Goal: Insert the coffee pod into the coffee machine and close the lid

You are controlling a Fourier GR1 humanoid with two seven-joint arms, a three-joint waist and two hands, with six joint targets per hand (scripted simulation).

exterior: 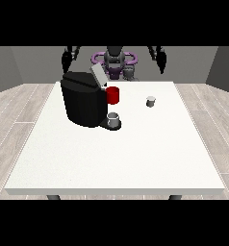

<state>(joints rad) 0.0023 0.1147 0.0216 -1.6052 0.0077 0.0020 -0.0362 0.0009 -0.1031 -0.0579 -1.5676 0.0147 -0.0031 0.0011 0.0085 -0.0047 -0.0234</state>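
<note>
The coffee pod (pixel 151 101) stands upright on the white bench (pixel 116 158), right of centre, apart from the coffee machine (pixel 85 103) with its lid (pixel 98 75) raised. The hand at the view's right (pixel 160 57) and the hand at the view's left (pixel 67 58) hang about equally far off, beyond the bench's far edge. Neither holds anything; finger pose cannot be told.

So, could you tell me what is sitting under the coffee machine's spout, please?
A small grey cup stands on the machine's base, under the open lid. A red part shows just above it. Whether the cup holds anything cannot be seen.
</note>
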